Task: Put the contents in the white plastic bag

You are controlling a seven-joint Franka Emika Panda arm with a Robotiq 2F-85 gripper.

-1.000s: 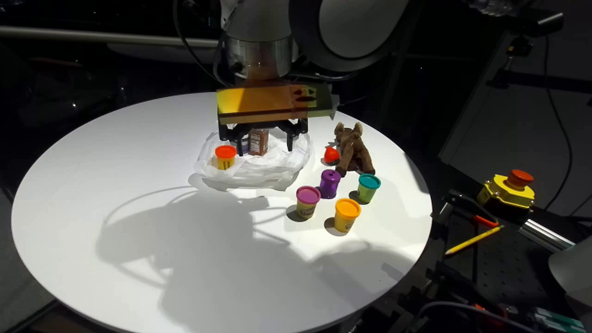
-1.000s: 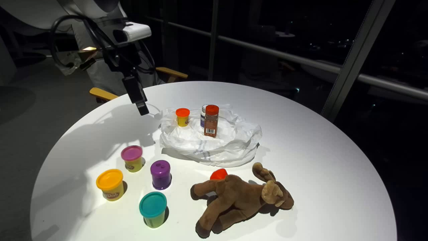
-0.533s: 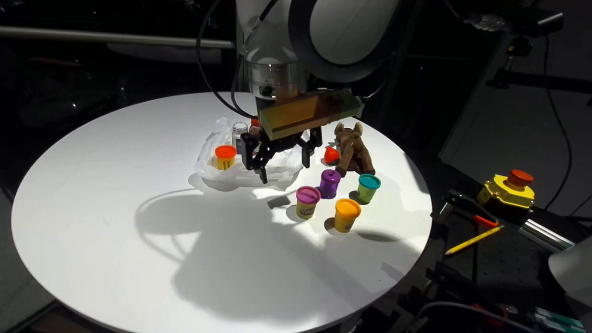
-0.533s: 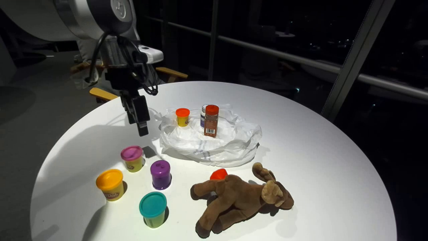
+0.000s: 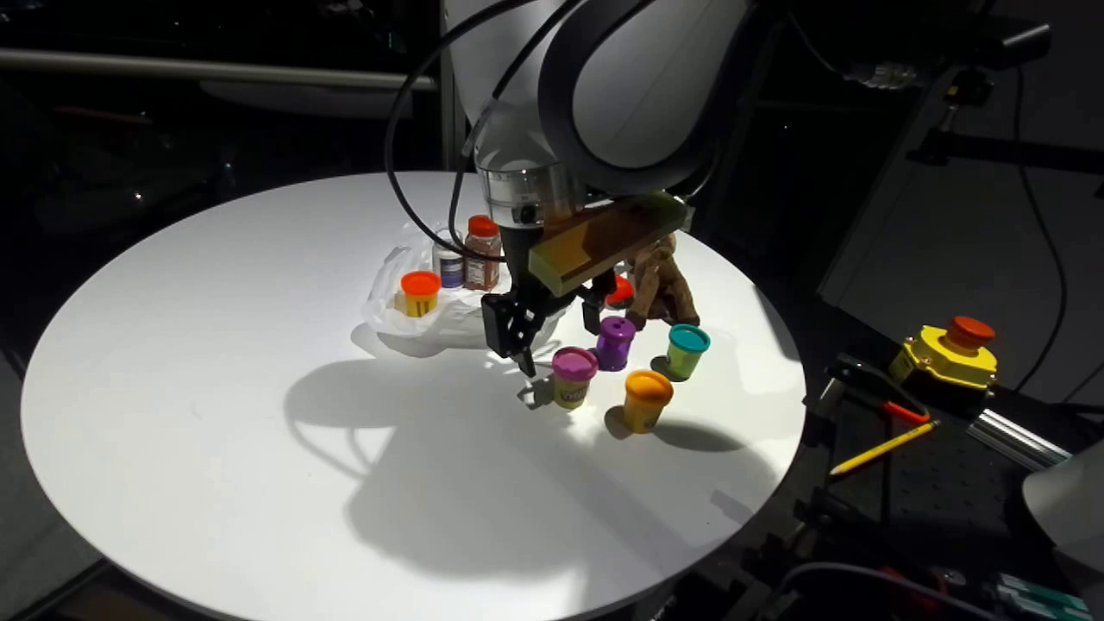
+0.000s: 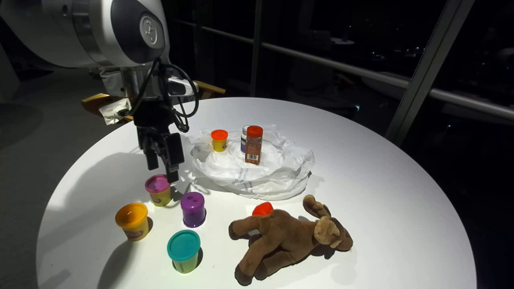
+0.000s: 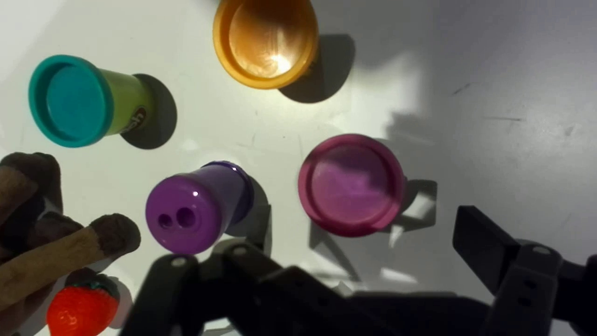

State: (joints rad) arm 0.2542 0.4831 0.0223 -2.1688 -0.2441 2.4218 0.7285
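Note:
My gripper [image 7: 366, 228] is open and empty, low over the table beside the pink-lidded cup [image 7: 352, 184]. That cup stands just beyond the fingertips. Close to it are a purple cup [image 6: 193, 209], an orange-lidded cup [image 6: 131, 221] and a teal-lidded cup [image 6: 184, 251]. A brown toy animal [image 6: 287, 235] lies on its side, partly covering a red strawberry-like item [image 6: 263, 209]. The white plastic bag [image 6: 281, 176] is spread out behind them. On it stand a brown red-lidded jar [image 6: 253, 145], a small white bottle [image 5: 449, 259] and a yellow cup with a red-orange lid [image 5: 421, 295].
Everything stands on the round white table [image 5: 216, 414]. Off its edge, in an exterior view, a side bench holds a yellow box with a red button [image 5: 953, 354] and a yellow pencil [image 5: 884, 448]. Cables [image 5: 397, 164] hang along the arm.
My open gripper has come away from in front of the bag, moving down and across to the pink-lidded cup. The jar and bottle show again in an exterior view. No item has moved.

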